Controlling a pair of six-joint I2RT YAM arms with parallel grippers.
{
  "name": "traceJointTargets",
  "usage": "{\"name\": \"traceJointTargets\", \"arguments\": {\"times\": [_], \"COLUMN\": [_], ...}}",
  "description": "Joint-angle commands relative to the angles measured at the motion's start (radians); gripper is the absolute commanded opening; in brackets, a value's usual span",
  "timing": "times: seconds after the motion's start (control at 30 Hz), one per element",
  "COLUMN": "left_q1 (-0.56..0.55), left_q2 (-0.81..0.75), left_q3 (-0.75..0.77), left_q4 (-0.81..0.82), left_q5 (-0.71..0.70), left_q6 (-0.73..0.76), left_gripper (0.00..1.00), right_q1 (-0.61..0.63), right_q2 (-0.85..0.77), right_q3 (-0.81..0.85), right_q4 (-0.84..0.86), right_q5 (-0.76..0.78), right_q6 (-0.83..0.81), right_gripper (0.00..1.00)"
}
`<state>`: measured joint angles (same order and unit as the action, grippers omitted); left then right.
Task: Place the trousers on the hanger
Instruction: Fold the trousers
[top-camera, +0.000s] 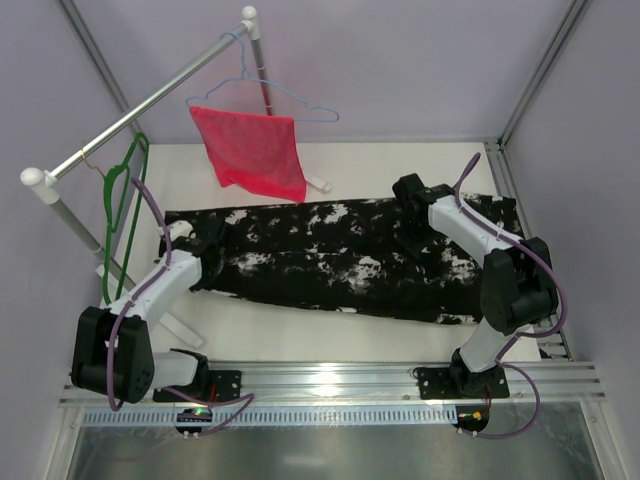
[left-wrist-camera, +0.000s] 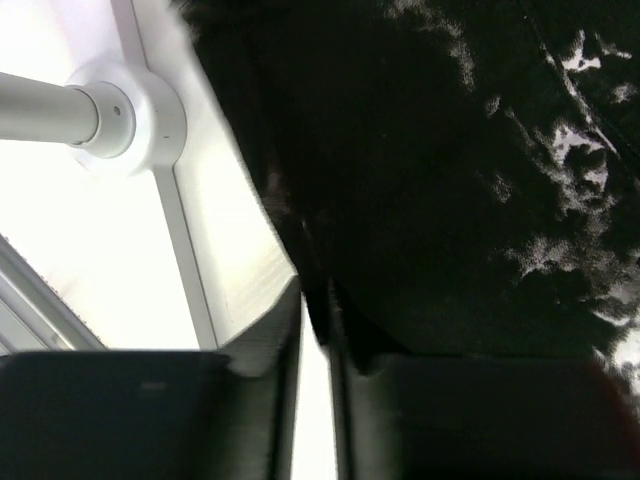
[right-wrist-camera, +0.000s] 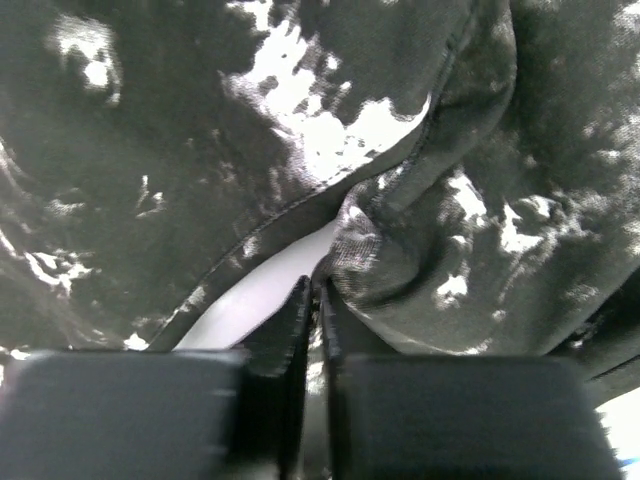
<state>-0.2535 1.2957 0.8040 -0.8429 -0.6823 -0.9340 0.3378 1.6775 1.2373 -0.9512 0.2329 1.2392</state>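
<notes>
Landmark: the clothes rail (top-camera: 140, 100), which runs diagonally above the left part of the table (top-camera: 300, 335).

1. The trousers (top-camera: 340, 260) lie flat and lengthwise on the table, below the rail and to its right. Their left end stops close to the rail's support post (left-wrist-camera: 120, 115); their right end is well apart from the rail.
2. The hanger (top-camera: 112, 180) hangs by its hook from the rail near the rail's left end, just beside the trousers' left end.
3. A red cloth (top-camera: 250, 150) is draped on a pale blue hanger (top-camera: 290, 100) near the rail's far end, above the trousers' far edge.
4. The left gripper (left-wrist-camera: 315, 315) sits at the trousers end nearest the rail, its jaws nearly together on the fabric's edge.
5. The right gripper (right-wrist-camera: 313, 290) sits over the middle part of the trousers, well short of the end farthest from the rail, its jaws pressed together, pinching a raised fold at the edge.
6. Bare tabletop borders the trousers' near edge, and a strip shows between their far edge and the rail's foot.
</notes>
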Motion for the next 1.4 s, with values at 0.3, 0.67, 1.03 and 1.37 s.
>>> {"name": "traceJointTargets", "arguments": {"times": [0.3, 0.67, 1.03, 1.37], "left_q1": [-0.065, -0.394, -0.506, -0.506], "left_q2": [-0.073, -0.064, -0.213, -0.223], "left_q3": [0.121, 0.133, 0.136, 0.140], "left_q4": [0.045, 0.278, 0.357, 0.277], "left_q5": [0.184, 0.582, 0.668, 0.644], "left_q6": [0.084, 0.224, 0.224, 0.236], "left_gripper": [0.61, 0.66, 1.00, 0.99], "right_q1": [-0.017, -0.250, -0.736, -1.149], "right_q2": [-0.108, -0.591, -0.726, -0.765], "right_q3": [0.152, -0.384, -0.398, -0.478], "right_q4": [-0.119, 0.282, 0.156, 0.276], "right_q5": [0.031, -0.219, -0.389, -0.330], "right_q6": [-0.184, -0.518, -0.647, -0.581], "right_gripper": [0.71, 0.74, 1.00, 0.78]}}
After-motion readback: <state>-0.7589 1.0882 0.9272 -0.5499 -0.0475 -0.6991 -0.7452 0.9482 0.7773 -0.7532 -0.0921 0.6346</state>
